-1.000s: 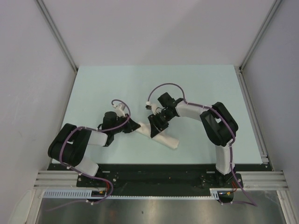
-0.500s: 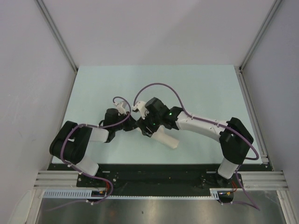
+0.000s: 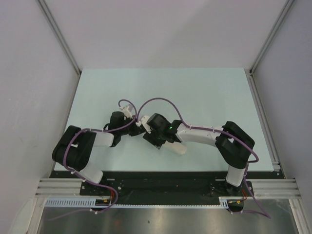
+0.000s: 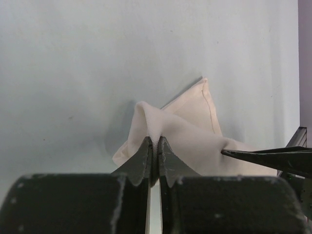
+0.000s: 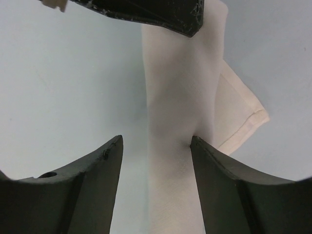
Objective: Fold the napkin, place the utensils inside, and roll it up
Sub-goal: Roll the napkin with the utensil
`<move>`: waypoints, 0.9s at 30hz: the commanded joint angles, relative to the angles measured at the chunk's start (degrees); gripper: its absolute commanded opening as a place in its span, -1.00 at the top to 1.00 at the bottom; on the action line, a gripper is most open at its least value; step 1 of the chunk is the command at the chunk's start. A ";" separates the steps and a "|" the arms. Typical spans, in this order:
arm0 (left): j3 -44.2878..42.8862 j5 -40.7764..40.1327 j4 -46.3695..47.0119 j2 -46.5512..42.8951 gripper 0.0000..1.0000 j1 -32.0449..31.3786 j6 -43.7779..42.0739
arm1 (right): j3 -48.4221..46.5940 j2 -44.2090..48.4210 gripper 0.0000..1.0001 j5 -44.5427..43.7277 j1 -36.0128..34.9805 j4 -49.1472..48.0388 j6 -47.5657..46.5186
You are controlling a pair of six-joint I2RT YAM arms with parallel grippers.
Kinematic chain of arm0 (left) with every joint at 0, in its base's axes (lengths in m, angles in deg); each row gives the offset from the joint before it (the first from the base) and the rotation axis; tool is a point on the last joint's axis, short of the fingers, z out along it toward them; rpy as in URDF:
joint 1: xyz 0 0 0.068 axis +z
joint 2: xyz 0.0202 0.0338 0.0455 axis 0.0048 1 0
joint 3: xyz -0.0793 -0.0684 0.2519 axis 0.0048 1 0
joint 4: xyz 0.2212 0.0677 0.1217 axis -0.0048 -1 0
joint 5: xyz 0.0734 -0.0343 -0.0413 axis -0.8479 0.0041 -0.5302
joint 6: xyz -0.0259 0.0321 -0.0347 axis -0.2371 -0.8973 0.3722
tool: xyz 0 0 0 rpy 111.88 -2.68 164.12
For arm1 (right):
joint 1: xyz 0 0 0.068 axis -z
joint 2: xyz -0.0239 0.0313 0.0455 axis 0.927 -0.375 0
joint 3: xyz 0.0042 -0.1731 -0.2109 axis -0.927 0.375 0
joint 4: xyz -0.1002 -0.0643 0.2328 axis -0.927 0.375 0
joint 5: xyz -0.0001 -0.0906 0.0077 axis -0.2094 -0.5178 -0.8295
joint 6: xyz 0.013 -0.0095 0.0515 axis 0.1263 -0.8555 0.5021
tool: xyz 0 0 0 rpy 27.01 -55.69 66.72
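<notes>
The cream napkin (image 3: 176, 146) lies rolled into a narrow tube near the table's front middle. My left gripper (image 4: 155, 142) is shut on a pinched fold at the roll's end (image 4: 180, 129), with a hemmed corner sticking out behind. My right gripper (image 5: 157, 142) is open and straddles the roll (image 5: 175, 146); its right finger (image 5: 214, 165) touches the cloth, its left finger stands apart. From above, both grippers meet at the roll's left end, left gripper (image 3: 134, 127), right gripper (image 3: 152, 138).
The pale green table top (image 3: 204, 92) stretches behind and to both sides. Grey walls with metal rails (image 3: 261, 92) enclose it. The black base rail (image 3: 161, 180) runs along the near edge.
My right gripper has turned in place over the roll's left end, next to the left gripper. The left gripper has kept its pinch on the cloth.
</notes>
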 commanded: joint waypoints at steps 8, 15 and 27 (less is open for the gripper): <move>-2.68 -0.68 0.57 -0.76 0.40 0.51 0.71 | 1.21 -4.58 -0.25 -5.74 1.55 -3.05 -0.69; -2.59 -2.44 -1.19 -4.09 0.00 1.65 0.36 | 1.82 -5.46 -0.27 -2.41 4.53 -3.40 -0.69; 2.59 -2.97 0.65 -10.69 -0.25 1.83 -2.02 | -1.08 -8.36 0.12 23.75 11.65 0.38 1.59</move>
